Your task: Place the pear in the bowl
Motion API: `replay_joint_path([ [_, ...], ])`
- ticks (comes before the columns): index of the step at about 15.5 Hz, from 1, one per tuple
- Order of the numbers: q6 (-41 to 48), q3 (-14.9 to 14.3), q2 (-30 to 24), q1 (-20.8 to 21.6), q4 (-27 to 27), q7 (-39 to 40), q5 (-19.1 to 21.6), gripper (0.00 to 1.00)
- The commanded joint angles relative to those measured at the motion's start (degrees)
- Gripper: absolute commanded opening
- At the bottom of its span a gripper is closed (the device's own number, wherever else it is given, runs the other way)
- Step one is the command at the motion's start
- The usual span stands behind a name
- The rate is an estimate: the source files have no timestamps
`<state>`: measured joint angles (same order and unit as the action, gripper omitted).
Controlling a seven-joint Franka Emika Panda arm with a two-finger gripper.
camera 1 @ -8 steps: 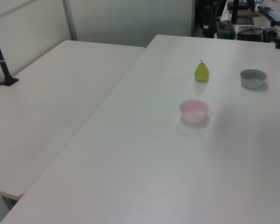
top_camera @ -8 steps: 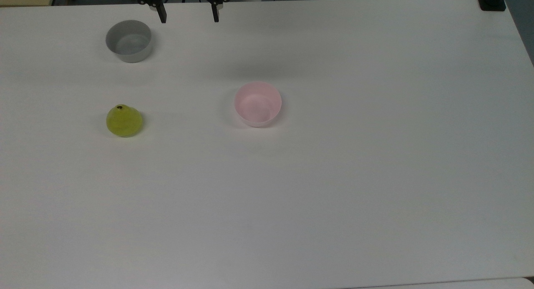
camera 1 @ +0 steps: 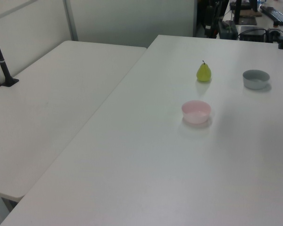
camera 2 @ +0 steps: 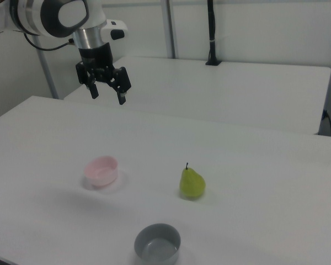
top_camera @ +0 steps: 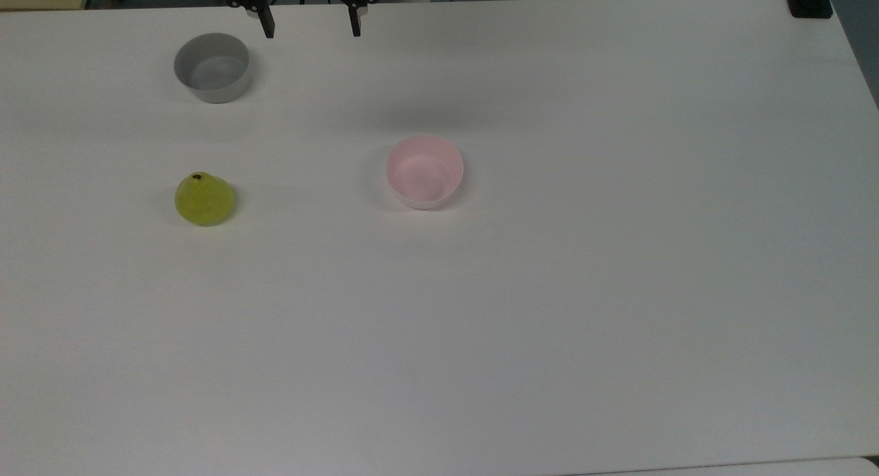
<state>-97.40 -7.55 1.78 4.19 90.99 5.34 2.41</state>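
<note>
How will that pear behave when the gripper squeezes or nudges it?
The pear stands upright on a rounded base, so a nudge would probably tip and roll it. Its tapered top may let the open gripper slip upward; gripping the wide belly looks safer. It looks stiff.

Light: bright, even and diffuse, seemingly from overhead.
Shadows: faint and soft beside the pear point(top_camera: 204, 199), pink bowl point(top_camera: 424, 171) and grey bowl point(top_camera: 211, 67).
Table point(top_camera: 549, 290): pale, slightly washed out.
Focus: soft, mildly grainy.
</note>
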Motion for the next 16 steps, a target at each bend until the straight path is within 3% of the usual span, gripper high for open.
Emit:
replay_joint_path([
  [1, -0.95, -0.89, -1.87, 1.17, 2.18, -0.33, 0.40, 1.00],
  [4, -0.69, -0.89, -1.95, 0.65, 2.18, 2.12, 0.31, 1.00],
  [8, 0.37, -1.85, -1.95, -0.05, 2.09, 15.55, 0.31, 1.00],
  [12, 0.28, -1.94, -1.95, -1.46, 1.91, 19.44, -0.13, 1.00],
  [16, 0.37, -2.03, -1.25, -2.43, 1.82, 24.00, -5.04, 1.00],
])
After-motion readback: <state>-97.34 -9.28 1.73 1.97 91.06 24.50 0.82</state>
